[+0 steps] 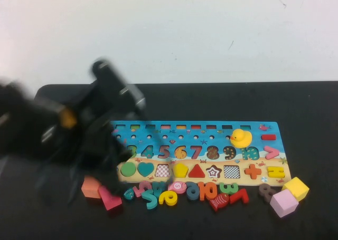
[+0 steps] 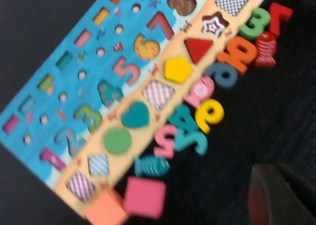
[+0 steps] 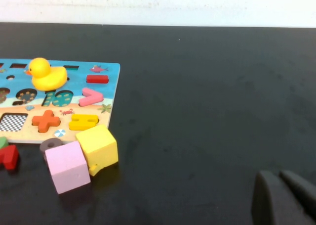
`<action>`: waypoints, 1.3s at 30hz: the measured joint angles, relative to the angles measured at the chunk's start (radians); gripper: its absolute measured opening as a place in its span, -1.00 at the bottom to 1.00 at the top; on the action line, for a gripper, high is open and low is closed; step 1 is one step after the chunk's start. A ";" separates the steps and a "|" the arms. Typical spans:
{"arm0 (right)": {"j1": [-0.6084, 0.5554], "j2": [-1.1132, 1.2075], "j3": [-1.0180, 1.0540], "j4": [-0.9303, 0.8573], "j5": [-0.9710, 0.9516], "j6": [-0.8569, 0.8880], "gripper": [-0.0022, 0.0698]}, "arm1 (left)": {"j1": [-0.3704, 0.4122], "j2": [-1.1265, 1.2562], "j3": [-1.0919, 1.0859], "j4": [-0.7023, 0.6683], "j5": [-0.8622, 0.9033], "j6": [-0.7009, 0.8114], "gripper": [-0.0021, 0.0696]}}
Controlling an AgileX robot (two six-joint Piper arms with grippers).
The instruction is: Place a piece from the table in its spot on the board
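The blue and tan puzzle board [image 1: 261,128] lies on the black table and also shows in the left wrist view [image 2: 74,81]. Loose numbers, such as a yellow one [image 1: 168,198], lie along its near edge. An orange block [image 1: 91,187] and a pink block [image 1: 110,199] lie at the board's near left corner. My left arm [image 1: 79,134] is a motion blur above that corner. My left gripper [image 2: 284,195] is shut and empty, above bare table near the loose numbers. My right gripper [image 3: 284,198] is shut and empty, over bare table to the right of the board.
A yellow duck [image 1: 241,138] sits on the board's right part. A lilac cube [image 1: 283,203] and a yellow cube [image 1: 297,188] lie off its near right corner. Checkered empty slots [image 1: 162,170] show in the shape row. A white wall rises behind the table.
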 joint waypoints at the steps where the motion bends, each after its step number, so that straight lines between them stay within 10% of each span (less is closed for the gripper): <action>1: 0.000 0.000 0.000 0.000 0.000 0.000 -0.89 | 0.000 -0.043 0.038 0.001 -0.002 -0.013 -0.95; 31: 0.000 0.000 0.000 0.000 0.000 0.007 -0.89 | 0.000 -0.891 0.359 0.090 0.453 -0.141 -0.95; 39: 0.000 0.000 0.000 0.000 0.000 0.007 -0.89 | 0.054 -1.034 0.608 0.070 0.075 -0.141 -0.95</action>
